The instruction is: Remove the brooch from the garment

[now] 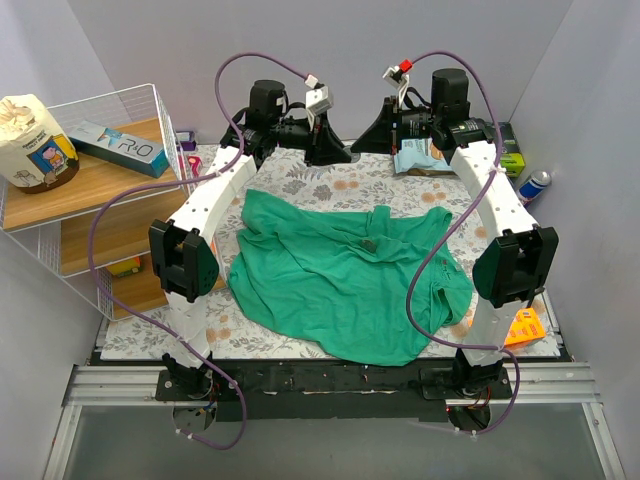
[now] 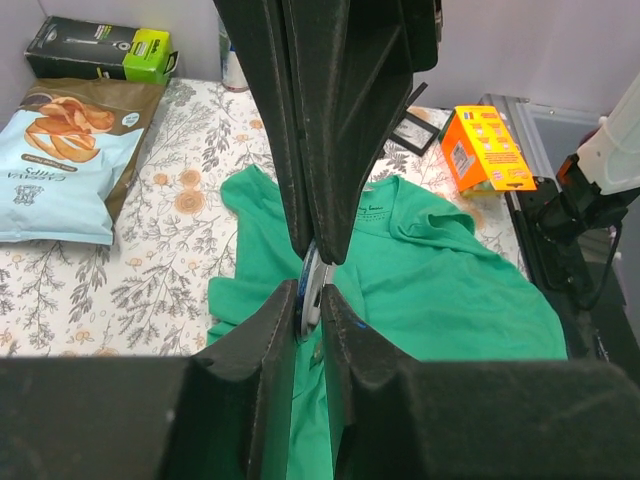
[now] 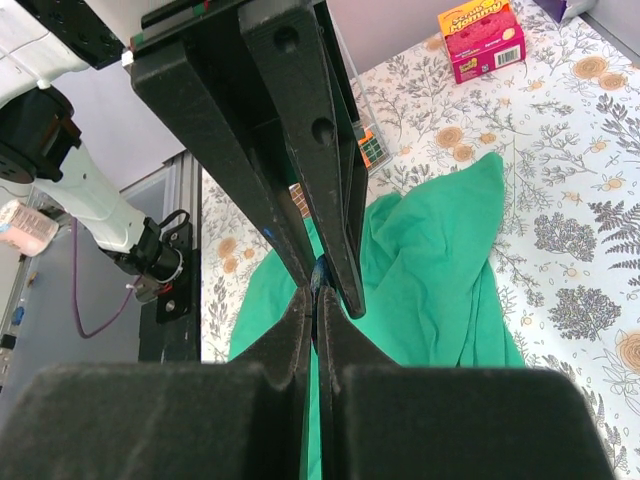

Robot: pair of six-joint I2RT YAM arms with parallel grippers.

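- The garment (image 1: 350, 280) is lying wrinkled and spread over the middle of the floral mat (image 1: 330, 185), between the two arms; one sleeve is reaching toward the right arm.
- The brooch (image 1: 372, 243) is showing as a small silvery disc between the tips of the two pincers; it is being held up, clear of the garment.
- The left gripper (image 2: 312, 272) is hovering at the far side of the table, looking across the shirt; its jaws are standing almost together with a thin slit between them; a pale bluish sliver is showing in that slit, and I cannot tell whether the pincer is grasping something or merely nearly clenched.
- The right gripper (image 3: 316, 285) is hovering at the far side too, beside the left one; its jaws are pressing fully together, clenched on the brooch.
- A chips bag (image 2: 60, 170) is lying on the mat at the far right; an orange box (image 2: 485, 150) is sitting near the right arm's base; a wire shelf (image 1: 100, 200) is standing left of the table.
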